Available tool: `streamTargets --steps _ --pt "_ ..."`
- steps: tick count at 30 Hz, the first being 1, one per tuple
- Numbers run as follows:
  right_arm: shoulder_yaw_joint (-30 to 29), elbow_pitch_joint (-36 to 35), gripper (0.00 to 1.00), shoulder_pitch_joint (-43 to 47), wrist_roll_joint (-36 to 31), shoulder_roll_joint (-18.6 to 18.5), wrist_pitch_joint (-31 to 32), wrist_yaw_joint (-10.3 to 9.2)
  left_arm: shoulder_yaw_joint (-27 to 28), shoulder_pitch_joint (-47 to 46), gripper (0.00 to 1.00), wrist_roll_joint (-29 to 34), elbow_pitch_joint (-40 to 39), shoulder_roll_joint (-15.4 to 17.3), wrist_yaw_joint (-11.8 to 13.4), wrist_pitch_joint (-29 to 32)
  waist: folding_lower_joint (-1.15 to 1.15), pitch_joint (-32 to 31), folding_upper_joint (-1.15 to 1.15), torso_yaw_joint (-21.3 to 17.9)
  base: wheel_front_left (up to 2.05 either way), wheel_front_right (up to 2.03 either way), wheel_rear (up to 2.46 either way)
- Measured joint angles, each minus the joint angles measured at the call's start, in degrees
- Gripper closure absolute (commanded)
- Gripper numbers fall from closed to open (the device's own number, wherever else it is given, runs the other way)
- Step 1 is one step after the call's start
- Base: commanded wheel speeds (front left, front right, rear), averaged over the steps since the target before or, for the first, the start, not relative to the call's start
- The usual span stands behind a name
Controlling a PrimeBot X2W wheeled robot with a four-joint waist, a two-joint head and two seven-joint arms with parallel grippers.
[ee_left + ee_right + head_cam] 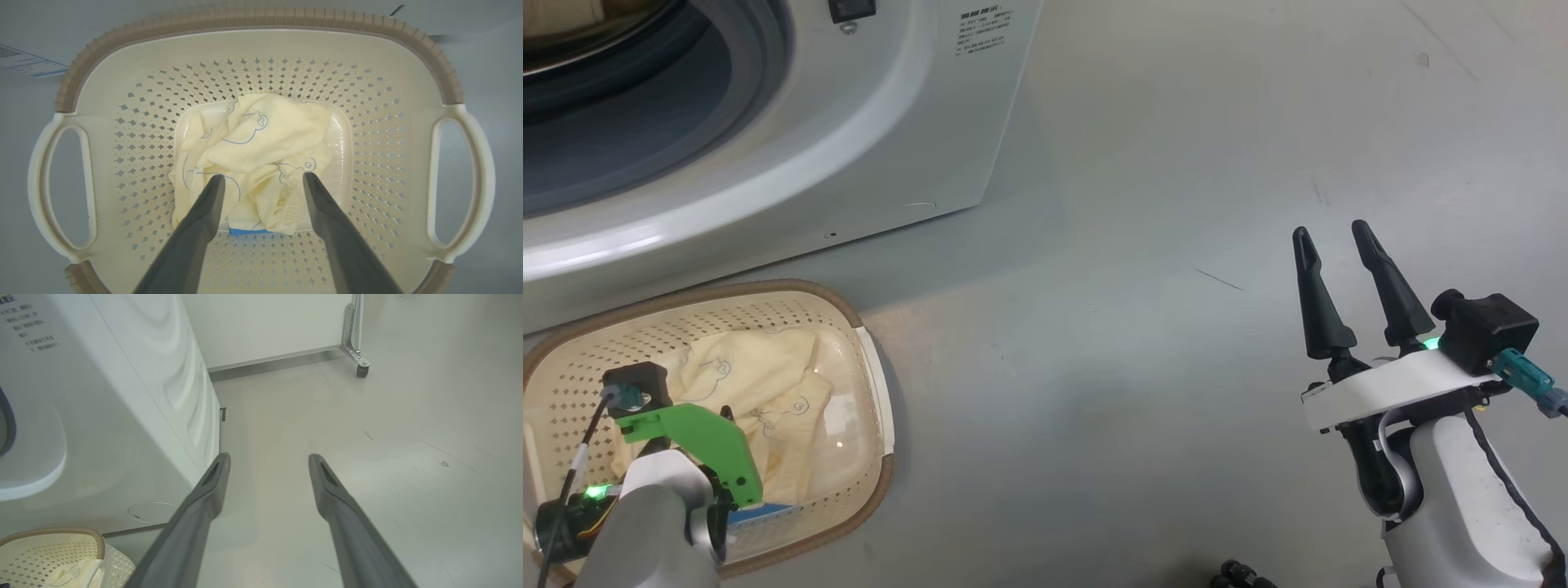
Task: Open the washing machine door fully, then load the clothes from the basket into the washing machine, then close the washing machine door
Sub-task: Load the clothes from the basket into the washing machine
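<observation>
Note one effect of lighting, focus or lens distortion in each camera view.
Head view: a glare streak crosses the washing machine, and the basket casts a soft shadow on the floor to its right. Left wrist view: the wide lens seems to bow the basket's rim; the left gripper looks soft-edged. Right wrist view: the right gripper looks soft-edged.

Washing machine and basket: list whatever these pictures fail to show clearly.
Washing machine opening, head view: cut off by the top and left edges, so its inside can't be judged.
Printed label, head view: too small to read.
Clothes, left wrist view: bunched folds hide how many pieces there are.
Blue strip, left wrist view: mostly covered by the clothes.
Basket, head view: partly hidden by the left arm.
</observation>
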Motion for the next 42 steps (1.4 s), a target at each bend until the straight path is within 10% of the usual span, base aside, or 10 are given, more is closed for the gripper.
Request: streamTargets --steps 42 --pt "-0.09 -0.87 0.0 -4.48 0.43 -0.19 0.0 0.0 10.54 -11.37 0.0 6.02 10.23 2.04 0.0 0.43 -0.01 10.65 0.0 -1.04 0.0 0.0 0.0"
